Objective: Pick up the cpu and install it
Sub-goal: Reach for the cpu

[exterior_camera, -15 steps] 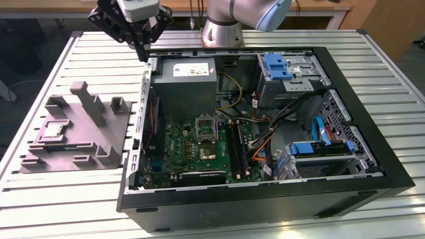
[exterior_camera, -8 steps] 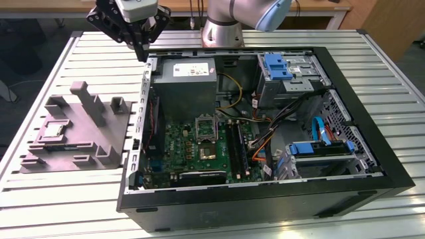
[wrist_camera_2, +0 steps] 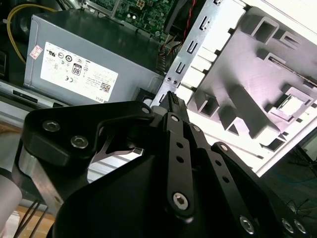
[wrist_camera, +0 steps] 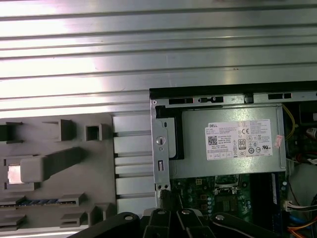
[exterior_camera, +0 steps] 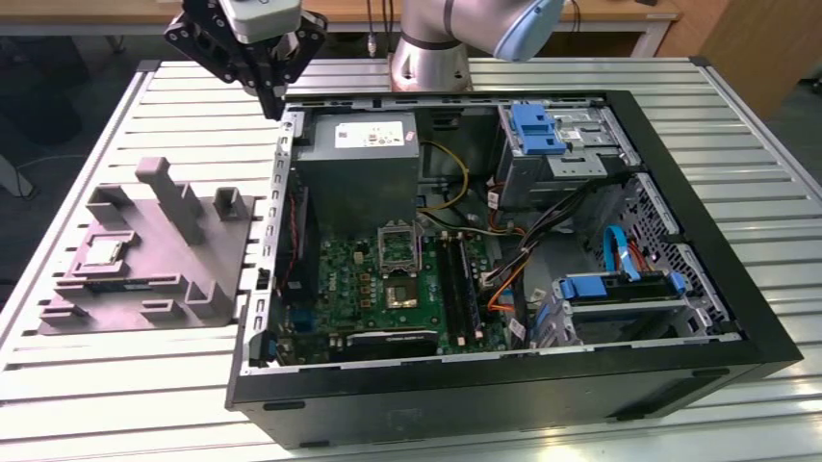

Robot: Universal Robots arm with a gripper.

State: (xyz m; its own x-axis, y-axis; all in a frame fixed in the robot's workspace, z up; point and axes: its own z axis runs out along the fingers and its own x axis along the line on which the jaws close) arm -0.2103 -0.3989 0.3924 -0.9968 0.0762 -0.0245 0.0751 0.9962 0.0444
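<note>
- The gripper [exterior_camera: 272, 104] hangs at the top of the exterior view, by the back corner of the computer case [exterior_camera: 514, 395]. Its fingers are pressed together and hold nothing.
- The cpu [exterior_camera: 103, 253] lies in a pocket of the grey tray [exterior_camera: 129, 320], on the exterior view's left, well apart from the gripper.
- It looks small, light, stiff and easy to break. It is probably best held gently by two side edges.

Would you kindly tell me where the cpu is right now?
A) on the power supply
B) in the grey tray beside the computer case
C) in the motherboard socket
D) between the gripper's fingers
B: the cpu lies in the grey tray, outside the computer case, apart from the gripper.
</note>
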